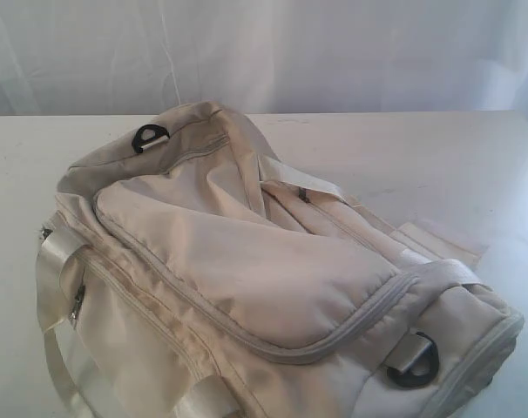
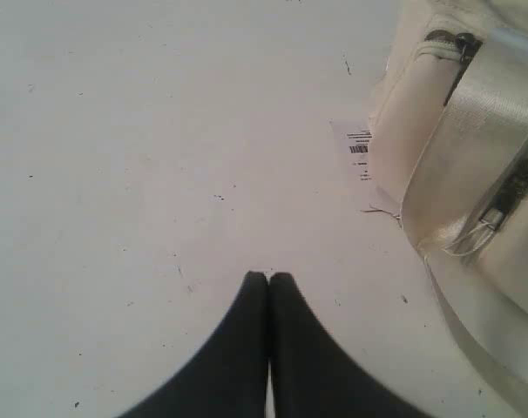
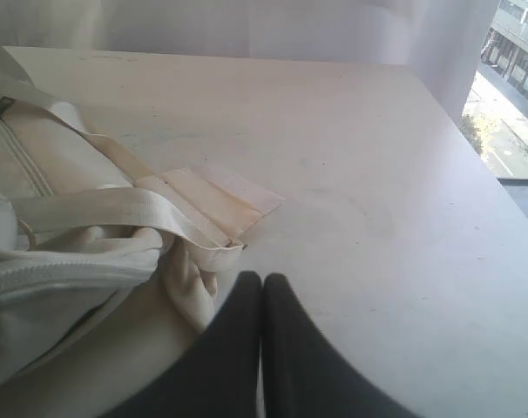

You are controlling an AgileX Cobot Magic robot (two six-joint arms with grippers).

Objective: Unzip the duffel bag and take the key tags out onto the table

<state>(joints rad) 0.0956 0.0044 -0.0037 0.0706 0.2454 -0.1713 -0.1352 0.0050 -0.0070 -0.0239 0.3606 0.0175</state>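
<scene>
Colours: pale bag on a white worktop.
Duffel bag (image 1: 247,261) plain cream-beige, no print; zip tape (image 1: 382,305) light grey; straps (image 1: 55,261) glossy off-white; D-rings (image 1: 151,137) black, upper left and lower right of frame. Worktop (image 1: 421,165) white, faint dark specks. Label (image 2: 358,152) white, black barcode bars. Left pincer (image 2: 269,277) and right pincer (image 3: 262,279) both black.

A duffel bag (image 1: 247,270) lies on the table (image 1: 438,165).

A cream-beige duffel bag (image 1: 273,270) lies slumped diagonally across the plain white table (image 1: 438,165), its U-shaped zip flap (image 1: 212,239) closed. Pale webbing straps (image 1: 55,261) trail at its sides, and black D-rings (image 1: 149,137) show at both ends.
</scene>
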